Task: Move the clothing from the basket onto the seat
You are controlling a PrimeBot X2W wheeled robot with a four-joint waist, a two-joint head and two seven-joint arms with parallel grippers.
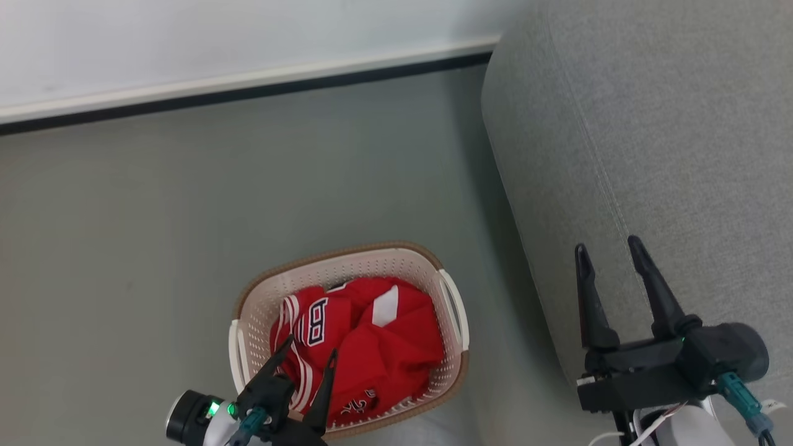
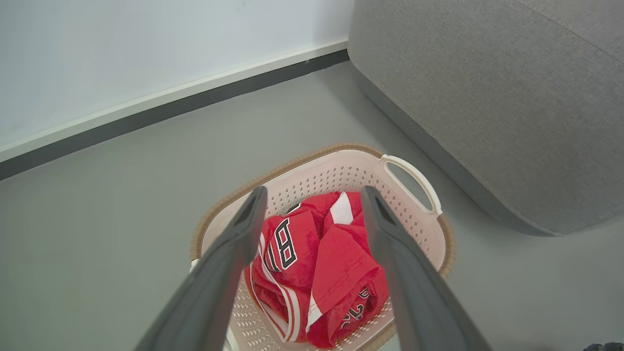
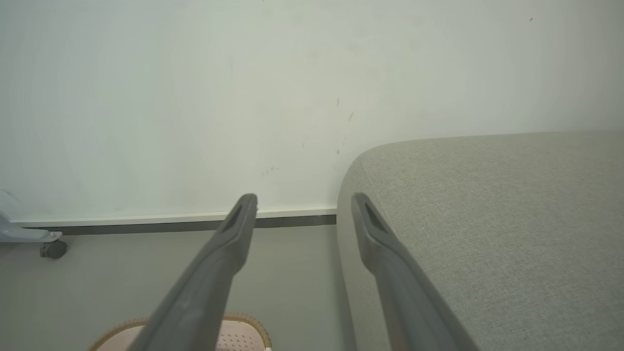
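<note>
The left gripper is held wide open above the clothing, which is heaped in the basket. If only a fold is pinched, it may slip; the perforations may be snagged. The right gripper is spread empty near the seat.

Saw a smooth grey floor, bounded at its far edge by white skirting over a dark strip, beneath a pale wall. Noted a dark caster under a white leg by that edge.
</note>
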